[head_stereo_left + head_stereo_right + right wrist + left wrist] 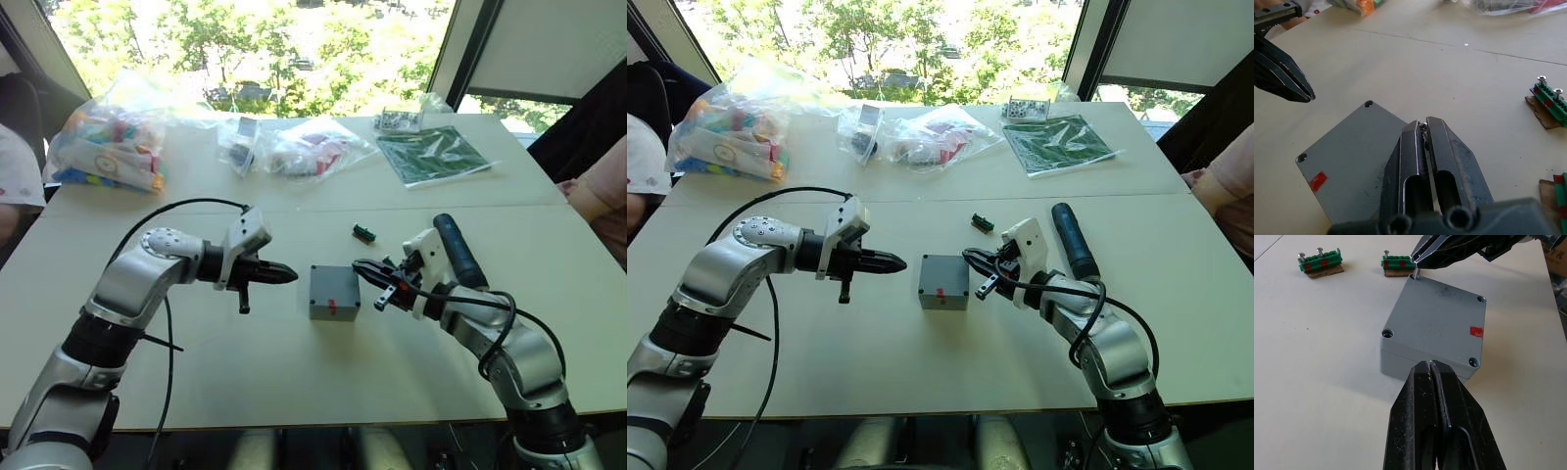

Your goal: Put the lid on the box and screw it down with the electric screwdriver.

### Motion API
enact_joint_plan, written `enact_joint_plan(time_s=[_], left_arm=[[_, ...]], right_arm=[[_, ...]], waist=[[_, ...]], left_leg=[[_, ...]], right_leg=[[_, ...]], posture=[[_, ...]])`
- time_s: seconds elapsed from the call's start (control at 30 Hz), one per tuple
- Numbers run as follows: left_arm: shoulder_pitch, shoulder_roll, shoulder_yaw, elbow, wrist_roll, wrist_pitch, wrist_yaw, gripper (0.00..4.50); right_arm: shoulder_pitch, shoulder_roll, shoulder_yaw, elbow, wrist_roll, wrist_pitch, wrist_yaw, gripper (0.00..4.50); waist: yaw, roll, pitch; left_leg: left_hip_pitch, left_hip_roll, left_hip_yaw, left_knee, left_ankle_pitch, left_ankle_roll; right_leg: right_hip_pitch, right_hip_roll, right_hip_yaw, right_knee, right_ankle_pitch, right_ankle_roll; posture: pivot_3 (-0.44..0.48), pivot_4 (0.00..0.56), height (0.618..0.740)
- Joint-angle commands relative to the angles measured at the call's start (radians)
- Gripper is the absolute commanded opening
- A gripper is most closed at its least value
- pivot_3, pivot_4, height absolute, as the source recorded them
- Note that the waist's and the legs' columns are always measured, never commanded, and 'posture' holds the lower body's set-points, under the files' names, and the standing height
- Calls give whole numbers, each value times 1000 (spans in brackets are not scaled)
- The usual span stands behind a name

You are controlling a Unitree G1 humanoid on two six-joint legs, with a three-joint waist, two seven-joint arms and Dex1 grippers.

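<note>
The grey box (333, 291) stands mid-table with a small red mark (1476, 331) on it. The lid (1437, 316) lies flush on top of it, with a screw hole in each corner. My right gripper (359, 264) is shut on a small silver screw (1415, 274), holding it at the lid's corner hole on the right side. Pointing at the box's left edge, my left gripper (292, 275) is shut and holds nothing; its tips are just short of the box. The dark electric screwdriver (458, 250) lies on the table beside my right forearm.
Green terminal blocks (1319, 262) holding spare screws lie just beyond the box. Clear bags of parts (108, 142) and a green sheet (431, 155) sit at the table's far side. A person (598, 201) sits at the right edge, another (15, 181) at the left.
</note>
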Motion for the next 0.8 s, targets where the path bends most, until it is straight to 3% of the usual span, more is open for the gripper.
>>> enact_joint_plan(time_s=[0.03,0.43,0.57,0.8], left_arm=[[-23,-1,22,-27,-11,-1,2,0],[-21,-4,21,-26,-10,-5,2,0],[-20,-6,22,-25,-11,-6,3,0],[-22,-17,27,-12,-13,-20,2,0]], right_arm=[[-6,1,-2,-6,-4,-18,0,84],[-4,3,5,-9,5,2,6,84],[-6,-5,0,-11,5,13,8,1105],[-53,-35,-110,-46,56,82,-16,3857]], waist=[[0,0,0],[0,0,0],[0,0,0],[0,0,0]], left_leg=[[0,0,0,0,0,0],[0,0,0,0,0,0],[0,0,0,0,0,0],[0,0,0,0,0,0]], right_leg=[[0,0,0,0,0,0],[0,0,0,0,0,0],[0,0,0,0,0,0],[0,0,0,0,0,0]], posture=[[0,150,740],[0,150,740],[0,150,740],[0,150,740]])
